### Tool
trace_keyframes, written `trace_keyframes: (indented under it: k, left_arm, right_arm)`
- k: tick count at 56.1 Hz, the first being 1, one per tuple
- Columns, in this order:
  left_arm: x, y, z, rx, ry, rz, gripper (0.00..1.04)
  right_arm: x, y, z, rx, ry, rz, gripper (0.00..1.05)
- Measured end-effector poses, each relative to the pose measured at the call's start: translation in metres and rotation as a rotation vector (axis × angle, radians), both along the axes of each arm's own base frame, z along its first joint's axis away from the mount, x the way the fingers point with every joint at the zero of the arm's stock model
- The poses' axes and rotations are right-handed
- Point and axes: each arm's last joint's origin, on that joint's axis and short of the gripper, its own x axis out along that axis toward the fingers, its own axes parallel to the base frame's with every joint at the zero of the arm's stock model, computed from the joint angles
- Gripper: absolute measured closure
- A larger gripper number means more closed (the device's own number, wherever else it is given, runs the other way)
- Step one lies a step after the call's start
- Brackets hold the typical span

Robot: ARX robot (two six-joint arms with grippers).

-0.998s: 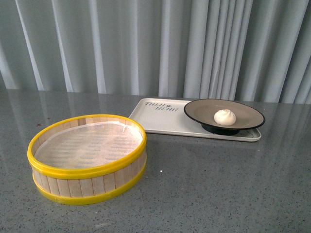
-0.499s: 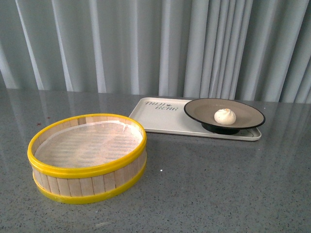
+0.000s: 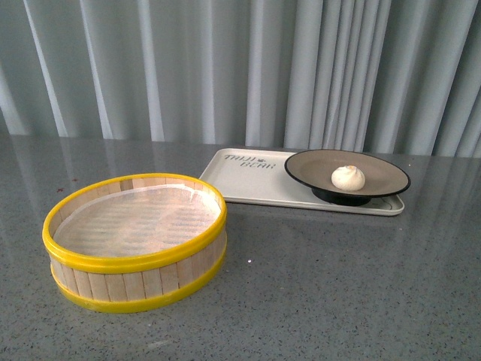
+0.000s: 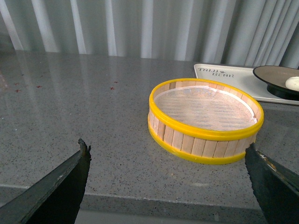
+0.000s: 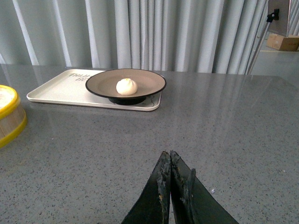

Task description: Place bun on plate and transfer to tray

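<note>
- Sitting in the middle of the plate (image 3: 347,174), the bun (image 3: 348,177) has reached its dish, and the plate stands on the right end of the tray (image 3: 248,180); judged from this, both halves of the task look done.
- What may be left is only a check that the plate sits fully inside the tray's raised edge: in the front view its rim seems to reach out over the tray's right end, though its dark foot rests on the tray.
- The left hand (image 4: 168,184) is spread wide and holds nothing, its two dark fingers (image 4: 60,182) framing the steamer basket (image 4: 205,122) from well back, near the table's front edge.
- The right hand (image 5: 169,186) is closed, fingers pressed together with nothing between them, well apart from the tray.
- Neither arm shows in the front view.
- The basket is lined with white paper and has no bun in it; it stands near the tray's left corner without touching it.
- Open grey table (image 3: 338,286) lies in front of the tray and to its right, giving free room to move; a pleated curtain (image 3: 225,68) closes off the back.
</note>
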Motion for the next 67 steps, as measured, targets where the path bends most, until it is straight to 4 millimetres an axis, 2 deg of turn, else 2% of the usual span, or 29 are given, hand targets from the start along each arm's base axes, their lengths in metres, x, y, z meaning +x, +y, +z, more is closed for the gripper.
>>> trace_keyframes:
  k: [7,15,19,46,51,67]
  left_arm:
    - [0.000,0.000,0.000,0.000,0.000,0.000,0.07]
    - [0.000,0.000,0.000,0.000,0.000,0.000,0.07]
    - [0.000,0.000,0.000,0.000,-0.001,0.000,0.07]
    - [0.000,0.000,0.000,0.000,-0.001,0.000,0.07]
    - [0.000,0.000,0.000,0.000,-0.001,0.000,0.07]
    - [0.000,0.000,0.000,0.000,-0.001,0.000,0.07]
  right_arm:
    - [-0.010,0.000,-0.003,0.000,0.012,0.000,1.03]
    - [-0.011,0.000,-0.003,0.000,0.006,0.000,1.02]
    - [-0.011,0.000,-0.003,0.000,0.007,0.000,0.84]
    - [-0.011,0.000,-0.003,0.001,0.006,0.000,0.06]
    - [-0.011,0.000,-0.003,0.001,0.006,0.000,0.09]
    - [-0.011,0.000,-0.003,0.001,0.006,0.000,0.08]
